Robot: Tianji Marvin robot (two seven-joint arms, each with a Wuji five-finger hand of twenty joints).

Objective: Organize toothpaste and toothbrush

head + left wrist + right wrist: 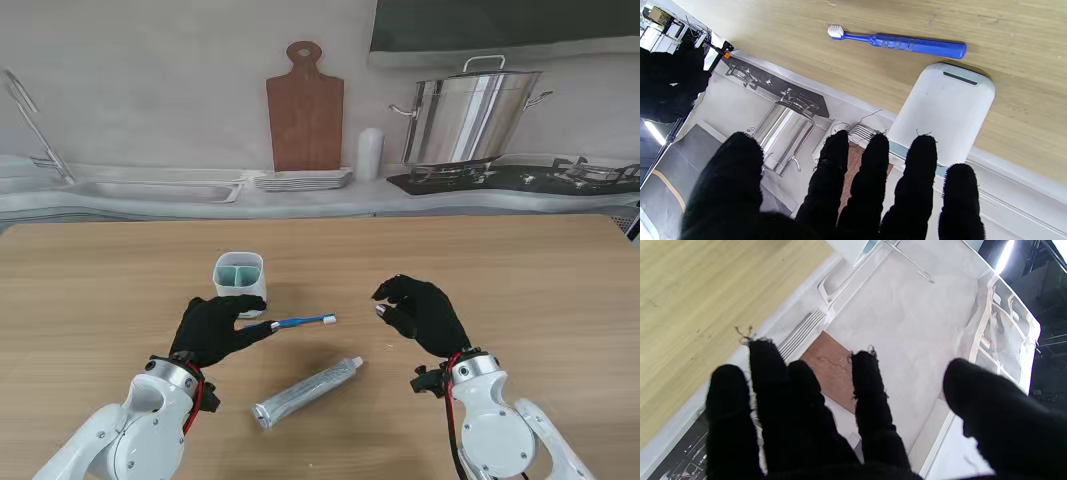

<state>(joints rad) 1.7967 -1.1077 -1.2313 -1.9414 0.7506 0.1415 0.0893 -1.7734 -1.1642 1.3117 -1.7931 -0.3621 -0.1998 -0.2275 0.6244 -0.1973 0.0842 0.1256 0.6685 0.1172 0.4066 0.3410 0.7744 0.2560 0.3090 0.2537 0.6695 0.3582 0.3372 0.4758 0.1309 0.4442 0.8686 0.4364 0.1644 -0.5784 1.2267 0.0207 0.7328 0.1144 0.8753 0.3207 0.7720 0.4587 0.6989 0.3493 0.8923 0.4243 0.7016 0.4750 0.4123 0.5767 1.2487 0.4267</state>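
A blue toothbrush with white bristles lies flat on the wooden table, just nearer to me than a white two-slot holder cup. A silver toothpaste tube lies diagonally, nearer still. My left hand hovers by the toothbrush's handle end and beside the cup, fingers apart and holding nothing. In the left wrist view the toothbrush rests untouched beyond the cup and my left hand. My right hand hangs over bare table right of the brush, fingers loosely curled and empty, and also shows as my right hand.
Along the back counter stand a wooden cutting board, a stack of plates, a small white bottle, a steel pot on a stove and a sink at the left.
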